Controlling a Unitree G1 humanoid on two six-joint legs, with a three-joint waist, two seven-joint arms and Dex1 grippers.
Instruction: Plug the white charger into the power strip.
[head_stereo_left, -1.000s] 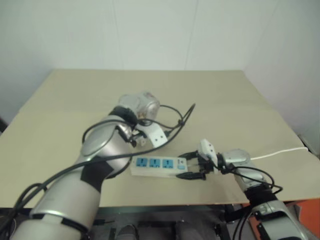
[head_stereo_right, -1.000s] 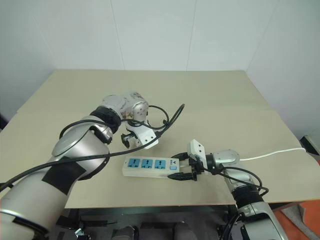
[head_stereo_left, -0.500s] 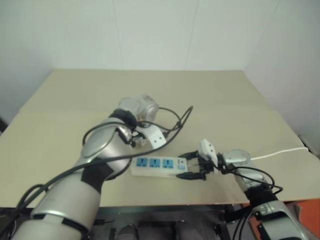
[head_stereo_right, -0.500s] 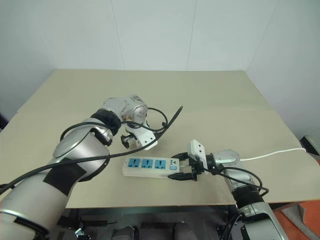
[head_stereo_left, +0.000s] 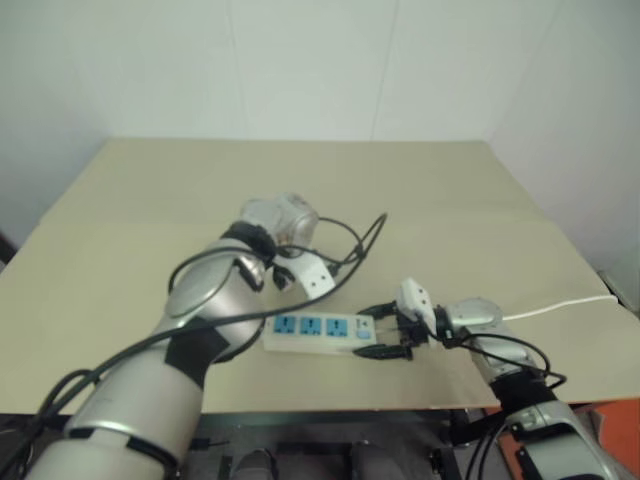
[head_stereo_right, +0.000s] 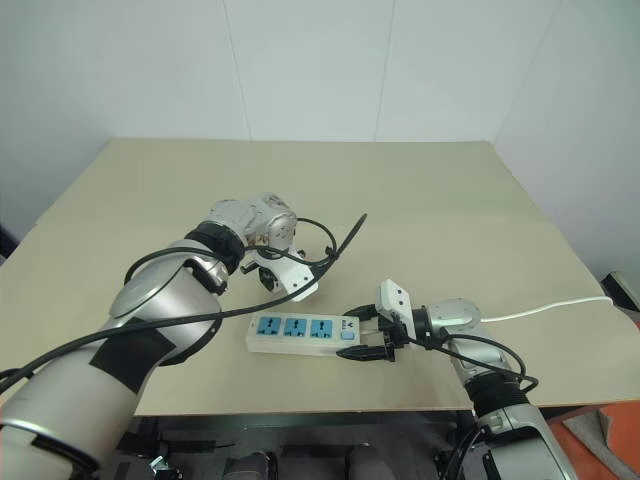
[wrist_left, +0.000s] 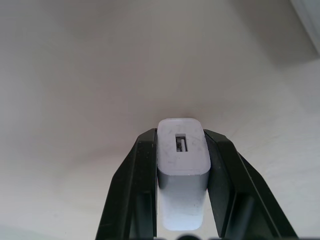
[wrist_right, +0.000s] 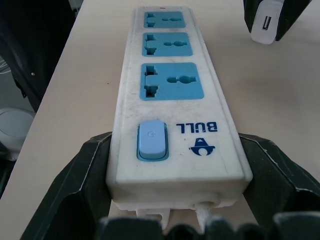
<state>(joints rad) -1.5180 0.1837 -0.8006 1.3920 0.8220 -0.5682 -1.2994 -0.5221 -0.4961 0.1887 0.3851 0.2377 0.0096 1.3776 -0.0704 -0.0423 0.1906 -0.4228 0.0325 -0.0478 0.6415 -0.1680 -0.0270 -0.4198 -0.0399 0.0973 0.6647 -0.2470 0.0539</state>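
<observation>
The power strip (head_stereo_right: 298, 331) is a long white bar with three blue sockets and lies flat near the table's front edge. My right gripper (head_stereo_right: 366, 338) is closed around its switch end, one black finger (wrist_right: 87, 165) pressed to each side. Just behind the strip's far end, my left gripper (head_stereo_right: 268, 281) points steeply down. It is shut on the white charger (wrist_left: 182, 150), which stands upright between the fingers (wrist_left: 142, 165) with its USB port facing the wrist camera. The charger (wrist_right: 264, 25) sits low over the table, off to the side of the strip's far sockets.
The strip's thin white cord (head_stereo_right: 552, 307) runs off to the right across the beige table (head_stereo_right: 420, 190). A black cable (head_stereo_right: 340, 240) loops from my left wrist above the table. White walls stand behind, and the table's front edge lies just below the strip.
My left gripper's fingers have closed onto the white charger. Both arms have stayed in place, and the right gripper still holds the strip's end.
</observation>
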